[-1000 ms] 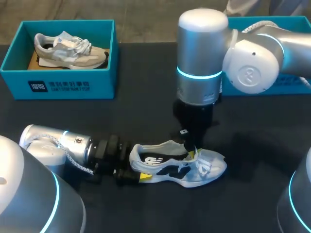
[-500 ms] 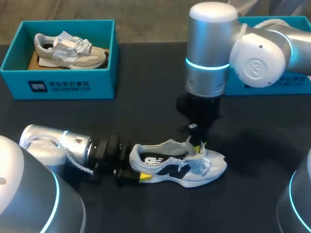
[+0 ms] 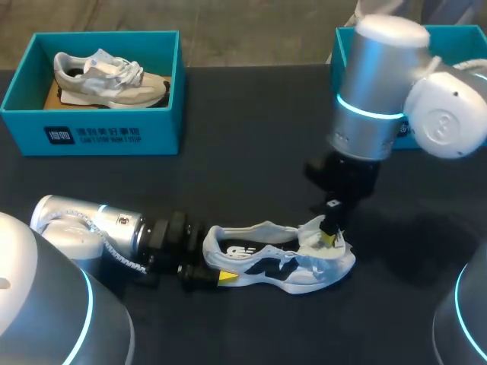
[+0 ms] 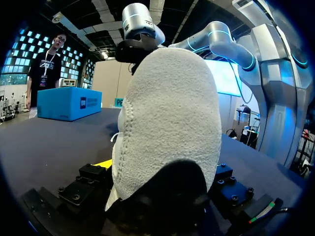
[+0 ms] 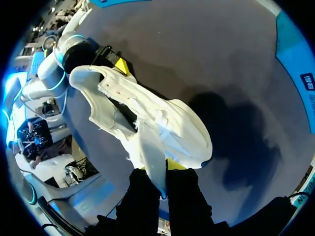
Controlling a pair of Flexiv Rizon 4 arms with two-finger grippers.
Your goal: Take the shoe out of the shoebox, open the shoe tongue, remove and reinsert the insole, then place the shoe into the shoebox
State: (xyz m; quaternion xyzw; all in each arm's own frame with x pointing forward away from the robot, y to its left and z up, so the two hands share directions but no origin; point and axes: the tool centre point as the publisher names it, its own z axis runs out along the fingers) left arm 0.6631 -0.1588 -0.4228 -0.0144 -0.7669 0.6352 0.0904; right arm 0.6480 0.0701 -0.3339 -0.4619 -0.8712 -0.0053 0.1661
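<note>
A white and black shoe (image 3: 281, 266) stands on its sole on the dark table, toe to the right. My left gripper (image 3: 209, 270) is at its heel; the left wrist view has the fuzzy white heel (image 4: 170, 123) filling the space between the wide-set fingers (image 4: 91, 179), which press it from both sides. My right gripper (image 3: 329, 237) comes down from above near the toe end, shut on the white tongue (image 3: 313, 232). In the right wrist view the tongue (image 5: 152, 157) runs up from the shoe (image 5: 147, 108) into the shut right gripper (image 5: 162, 189).
A teal shoebox (image 3: 91, 133) at the back left holds a second pale shoe (image 3: 106, 76). Another teal box (image 3: 464, 34) stands at the back right, partly behind my right arm. Bare dark table lies between the boxes and the shoe.
My right gripper has moved right, toward the toe, drawing the tongue along and up out of the shoe's opening. The left gripper and the heel stayed put.
</note>
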